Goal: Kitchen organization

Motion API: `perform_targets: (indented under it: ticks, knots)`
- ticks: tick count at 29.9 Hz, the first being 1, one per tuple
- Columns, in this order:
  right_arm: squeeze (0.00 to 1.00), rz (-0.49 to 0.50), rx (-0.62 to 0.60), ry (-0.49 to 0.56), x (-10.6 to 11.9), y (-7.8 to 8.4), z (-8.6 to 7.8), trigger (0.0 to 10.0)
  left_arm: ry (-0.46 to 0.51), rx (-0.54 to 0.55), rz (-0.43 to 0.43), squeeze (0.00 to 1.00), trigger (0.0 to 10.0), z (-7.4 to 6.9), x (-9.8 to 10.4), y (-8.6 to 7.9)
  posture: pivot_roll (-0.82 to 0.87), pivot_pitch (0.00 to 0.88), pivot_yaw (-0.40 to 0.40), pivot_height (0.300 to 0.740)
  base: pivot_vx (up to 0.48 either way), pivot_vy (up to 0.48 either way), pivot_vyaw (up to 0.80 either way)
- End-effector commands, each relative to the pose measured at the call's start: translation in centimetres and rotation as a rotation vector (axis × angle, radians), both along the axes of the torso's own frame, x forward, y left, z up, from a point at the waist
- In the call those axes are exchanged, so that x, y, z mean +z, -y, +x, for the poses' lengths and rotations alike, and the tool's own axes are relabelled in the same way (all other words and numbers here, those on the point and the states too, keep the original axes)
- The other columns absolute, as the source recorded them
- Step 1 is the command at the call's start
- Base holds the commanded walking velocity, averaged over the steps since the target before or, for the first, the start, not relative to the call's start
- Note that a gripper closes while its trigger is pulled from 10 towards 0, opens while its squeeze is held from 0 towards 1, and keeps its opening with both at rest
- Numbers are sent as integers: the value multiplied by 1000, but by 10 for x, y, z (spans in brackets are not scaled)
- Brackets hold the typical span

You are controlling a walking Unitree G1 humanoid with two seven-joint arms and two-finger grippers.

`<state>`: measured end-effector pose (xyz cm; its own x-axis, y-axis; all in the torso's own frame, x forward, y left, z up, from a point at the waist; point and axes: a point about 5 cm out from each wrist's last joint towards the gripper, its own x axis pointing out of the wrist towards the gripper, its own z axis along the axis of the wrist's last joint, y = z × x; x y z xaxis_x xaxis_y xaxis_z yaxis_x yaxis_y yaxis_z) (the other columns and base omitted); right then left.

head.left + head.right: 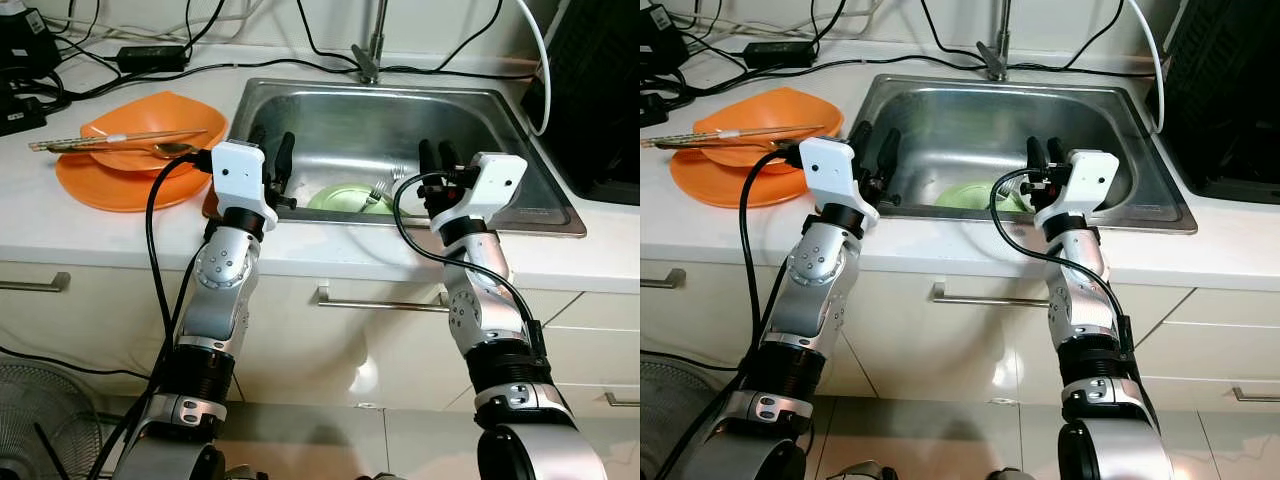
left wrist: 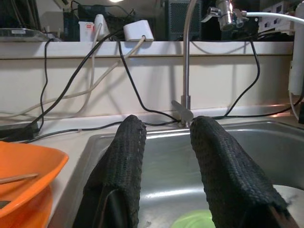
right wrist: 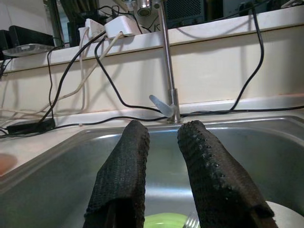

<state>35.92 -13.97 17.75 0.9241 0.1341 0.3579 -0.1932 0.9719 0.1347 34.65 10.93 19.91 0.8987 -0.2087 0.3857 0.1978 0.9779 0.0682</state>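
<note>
Right gripper (image 1: 434,158), left gripper (image 1: 272,152): both spread, empty, at sink (image 1: 520,130) front rim. Green plate (image 1: 340,197) with fork (image 1: 378,190): between, below; right slightly nearer.

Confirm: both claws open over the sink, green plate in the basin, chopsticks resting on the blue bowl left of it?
One error: the bowl is orange, not blue, as the left eye view shows. The rest holds: left claw and right claw are open over the sink, the green plate lies in the basin, and the chopsticks rest across the bowl on the counter to the sink's left.
</note>
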Motion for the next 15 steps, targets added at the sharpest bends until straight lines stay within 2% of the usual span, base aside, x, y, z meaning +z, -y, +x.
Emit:
perform_targets:
  ticks: [1,4,7,11,15]
  knots:
    - [0,14,1,20,6,0,1,10000,10,5,7,0,10000,0,3,0,75,44,-9,740,0,0,0]
    - [0,12,2,10,6,1,2,10000,10,8,6,0,10000,0,3,-1,75,44,-9,740,0,0,0]
    - [0,11,9,15,6,0,2,10000,10,12,6,0,10000,0,2,-1,77,43,-11,740,0,0,-731]
    - [0,8,10,30,7,-1,1,10000,5,11,8,0,10000,-1,1,-1,76,39,-9,740,0,0,0]
    - [0,5,9,31,7,-2,1,10000,1,11,8,0,10000,-1,0,-1,76,37,-9,740,192,0,0]
